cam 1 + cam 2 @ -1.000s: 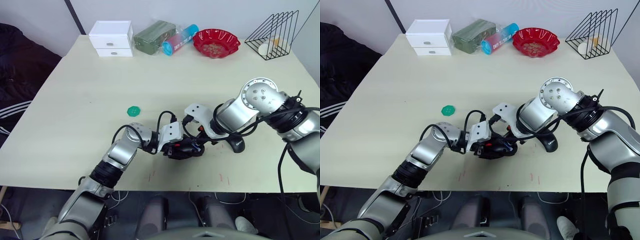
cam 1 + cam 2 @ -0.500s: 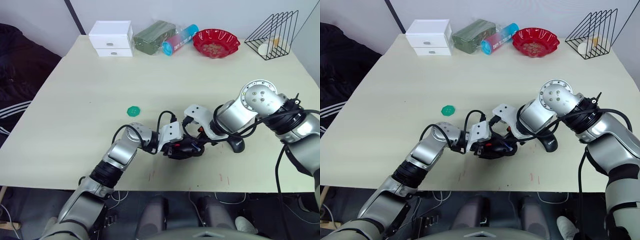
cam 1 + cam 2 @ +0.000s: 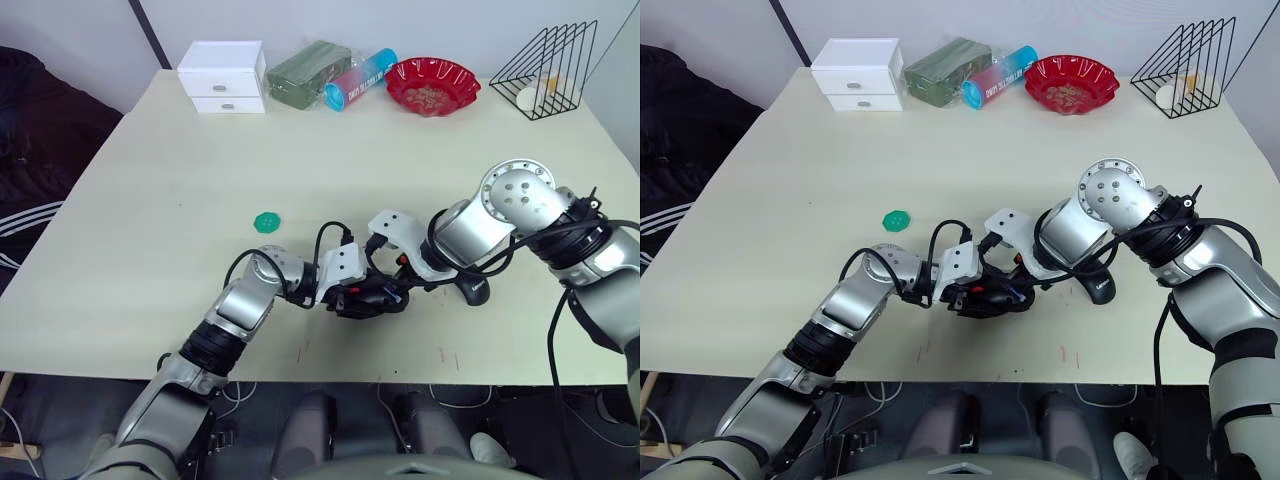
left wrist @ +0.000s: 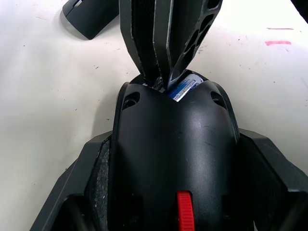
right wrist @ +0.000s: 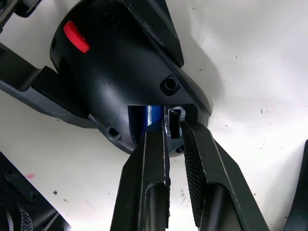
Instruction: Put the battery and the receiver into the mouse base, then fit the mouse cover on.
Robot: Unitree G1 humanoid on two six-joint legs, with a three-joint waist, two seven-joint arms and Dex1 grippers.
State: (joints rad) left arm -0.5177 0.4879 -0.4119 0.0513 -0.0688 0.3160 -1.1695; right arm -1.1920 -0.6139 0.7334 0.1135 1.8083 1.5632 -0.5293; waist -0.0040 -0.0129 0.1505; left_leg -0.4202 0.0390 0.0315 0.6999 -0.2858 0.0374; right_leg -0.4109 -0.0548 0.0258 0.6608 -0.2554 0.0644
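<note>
Black mouse base [image 4: 173,159] stays clamped by the left gripper [image 4: 173,192]; right gripper [image 5: 174,126] still pinches, probably, the receiver [image 5: 174,120]; battery already in the compartment.

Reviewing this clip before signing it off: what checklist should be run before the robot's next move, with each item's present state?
1. Mouse base held steady between the left gripper's fingers: ok.
2. Battery in the compartment: ok, its blue label shows inside.
3. Receiver fully seated: cannot tell; the right gripper's fingers pinch a small black piece at the compartment.
4. Right gripper clear of the base: not ok.
5. Mouse cover within reach: ok, on the table beside the right arm.
6. Cover fitted: not ok.
</note>
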